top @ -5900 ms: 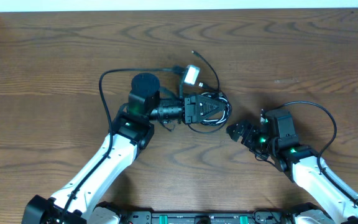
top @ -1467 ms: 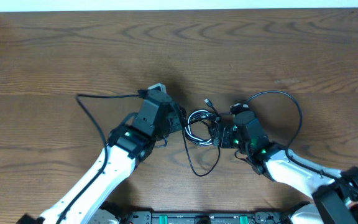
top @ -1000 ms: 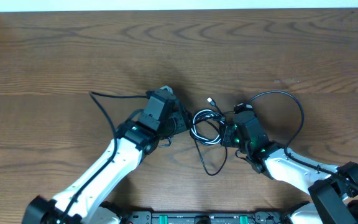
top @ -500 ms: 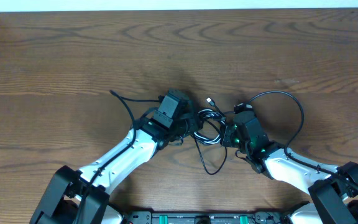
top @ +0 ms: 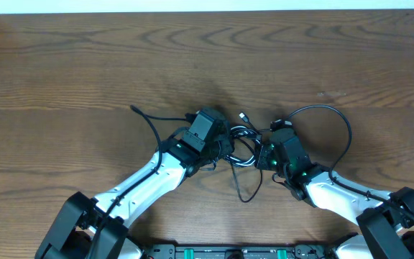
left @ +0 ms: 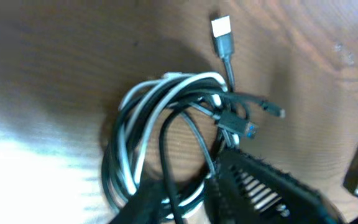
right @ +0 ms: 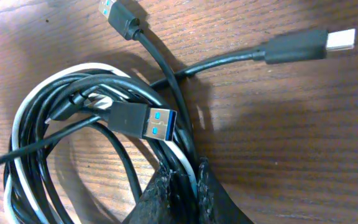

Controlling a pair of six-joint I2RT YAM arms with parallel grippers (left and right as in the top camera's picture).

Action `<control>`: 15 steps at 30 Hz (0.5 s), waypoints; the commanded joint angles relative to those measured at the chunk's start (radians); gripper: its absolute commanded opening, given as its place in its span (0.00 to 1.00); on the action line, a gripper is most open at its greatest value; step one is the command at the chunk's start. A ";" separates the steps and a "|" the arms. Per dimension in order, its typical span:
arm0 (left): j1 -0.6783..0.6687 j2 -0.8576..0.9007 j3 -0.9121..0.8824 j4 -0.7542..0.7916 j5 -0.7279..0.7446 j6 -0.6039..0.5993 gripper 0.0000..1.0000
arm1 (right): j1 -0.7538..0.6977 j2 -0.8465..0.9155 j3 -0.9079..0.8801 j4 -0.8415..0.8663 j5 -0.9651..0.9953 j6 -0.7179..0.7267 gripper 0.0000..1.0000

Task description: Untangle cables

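Observation:
The cables [top: 241, 137] lie as one tangled coil of black and white cords at the table's middle, with a loose black loop [top: 249, 188] trailing toward the front. My left gripper [top: 225, 147] is closing on a loose black cord above the coil. In the left wrist view its fingers close on a raised black cord [left: 160, 137], and a silver plug [left: 221, 28] points away. My right gripper [top: 259, 153] is shut on the right side. In the right wrist view it [right: 184, 177] pinches white and black strands. A blue-tipped plug [right: 145, 121] lies across the coil [right: 55, 118], and another plug [right: 309, 45] points right.
The bare wooden table [top: 63, 65] stretches out on all sides, with a white strip along its far edge. Each arm's own thick black wire arcs above the table: the left one [top: 146, 119] and the right one [top: 340, 122].
My left gripper has come down to the coil and begun closing its jaws on a loose black cord. The right gripper has moved in and closed on the coil's right side.

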 commanded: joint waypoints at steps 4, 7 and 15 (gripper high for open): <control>-0.003 0.011 0.009 -0.002 -0.066 0.001 0.08 | -0.003 0.009 -0.009 -0.006 0.022 0.002 0.08; -0.003 0.009 0.009 0.004 -0.076 0.002 0.08 | -0.003 0.009 -0.009 -0.009 0.022 0.002 0.07; -0.002 -0.134 0.018 0.020 -0.084 0.122 0.07 | -0.003 0.009 -0.009 -0.013 0.022 0.002 0.04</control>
